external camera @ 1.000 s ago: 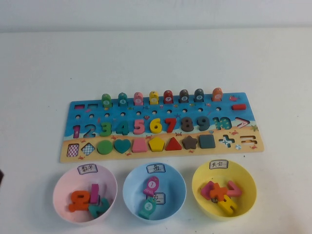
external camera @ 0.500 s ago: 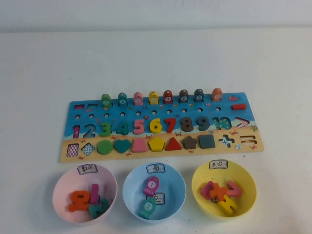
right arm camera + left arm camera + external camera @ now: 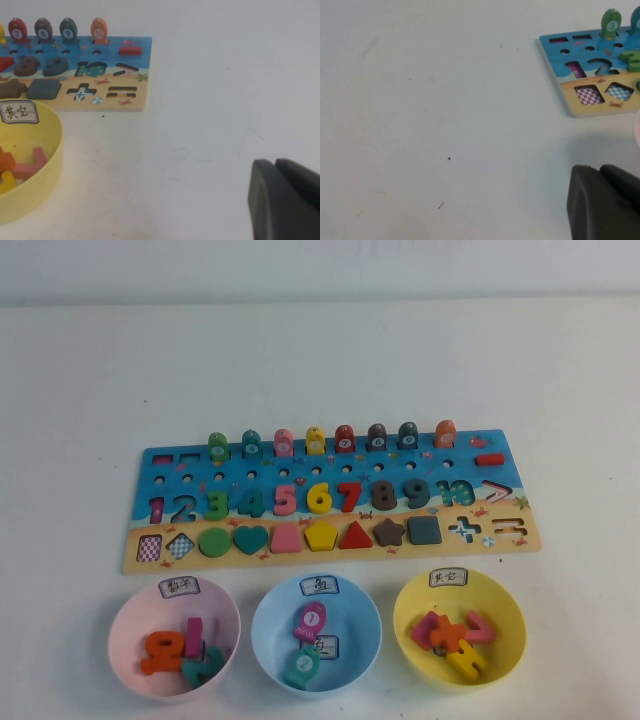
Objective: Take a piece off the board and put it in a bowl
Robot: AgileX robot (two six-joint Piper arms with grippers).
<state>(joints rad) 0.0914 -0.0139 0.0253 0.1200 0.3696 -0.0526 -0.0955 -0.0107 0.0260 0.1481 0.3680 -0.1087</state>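
The puzzle board [image 3: 140, 555] lies mid-table with a row of fish pegs [image 3: 316, 440], numbers [image 3: 319, 498] and shapes [image 3: 321, 535] still in it. Its slots for 1, 2, two left shapes, plus, equals and greater-than are empty. Neither arm shows in the high view. My left gripper [image 3: 600, 172] is shut and empty over bare table, left of the board's left end [image 3: 572, 97]. My right gripper [image 3: 275, 165] is shut and empty over bare table, right of the board's right end [image 3: 135, 92] and the yellow bowl [image 3: 50, 145].
Three bowls stand in front of the board. The pink bowl [image 3: 125, 625] holds number pieces, the blue bowl [image 3: 272, 625] holds two fish, and the yellow bowl [image 3: 505, 625] holds sign pieces. White table surrounds everything.
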